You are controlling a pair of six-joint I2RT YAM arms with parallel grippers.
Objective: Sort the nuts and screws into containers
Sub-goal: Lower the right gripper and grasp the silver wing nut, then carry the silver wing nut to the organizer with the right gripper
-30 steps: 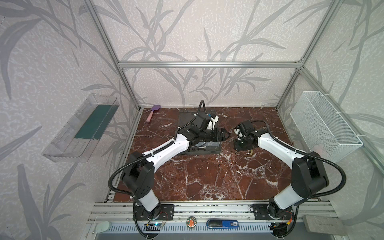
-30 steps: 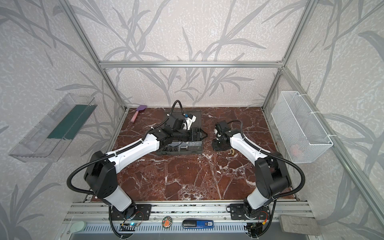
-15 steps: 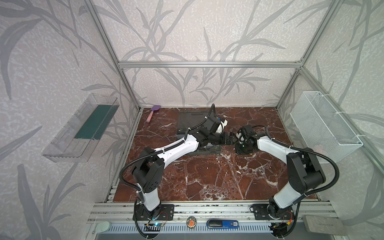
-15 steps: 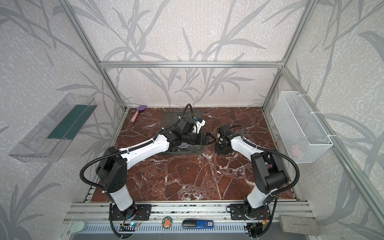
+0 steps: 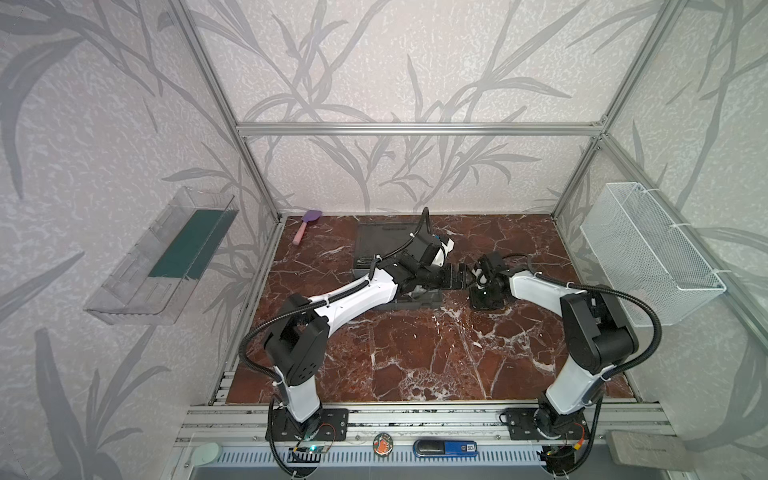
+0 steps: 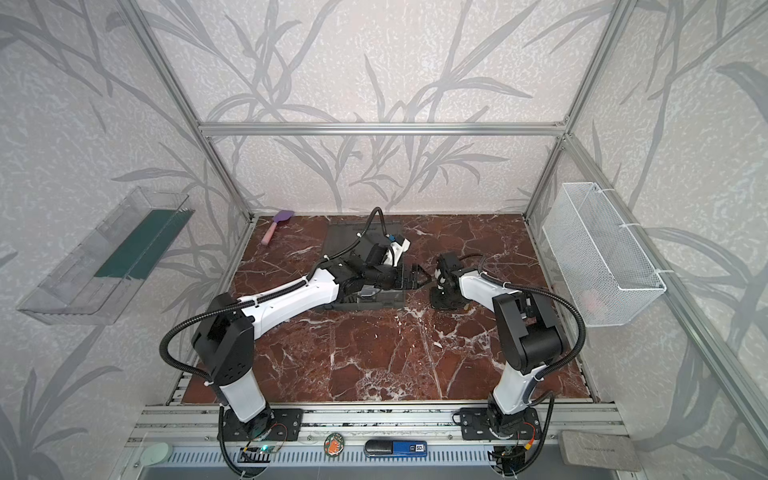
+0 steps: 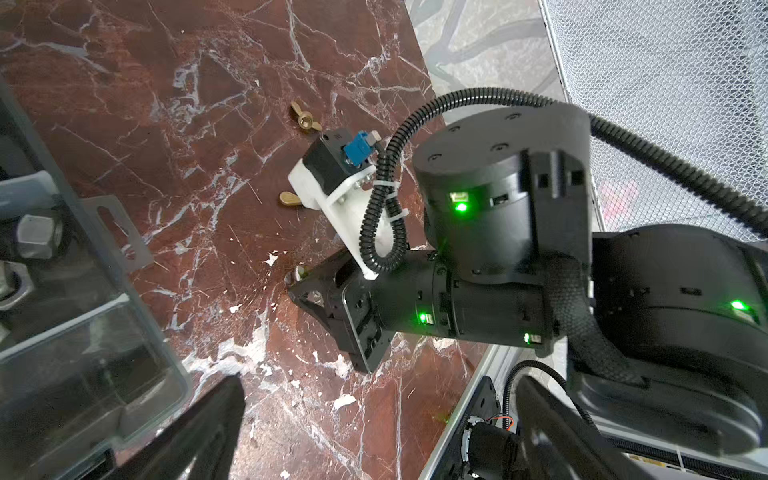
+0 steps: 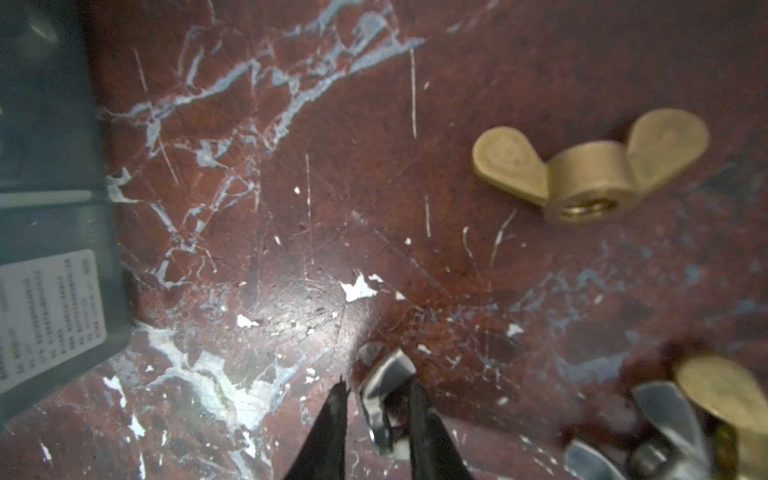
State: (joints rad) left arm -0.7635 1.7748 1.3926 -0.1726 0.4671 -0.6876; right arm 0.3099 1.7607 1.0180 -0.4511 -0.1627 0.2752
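- The left gripper [image 5: 457, 281] reaches high across the right end of the dark grey organizer case [image 5: 415, 303]. Its tip is near the right gripper [image 5: 484, 297].
- In the left wrist view its fingers [image 7: 199, 436] stand wide apart with nothing between them. Beyond them the red marble table [image 7: 208, 124] and the right arm show.
- The right gripper points down at the table, just beside the right end of the case.
- In the right wrist view its jaws are narrow and stand on both sides of a silver wing nut [image 8: 386, 386], which lies on the table. One finger touches the nut and a thin gap shows on the other side. I cannot tell if the nut is really clamped.
- A brass wing nut [image 8: 590, 166] lies alone on the table, apart from the fingers.
- A second brass nut [image 8: 723, 399] lies against another silver nut [image 8: 665, 428]. Both are blurred at the edge of the picture.
- The case has compartments [image 7: 83, 353] with clear dividers, and a silver hex nut [image 7: 37, 237] sits in one of them.
- The lid [image 6: 345, 237] lies open and flat behind the case in both top views.
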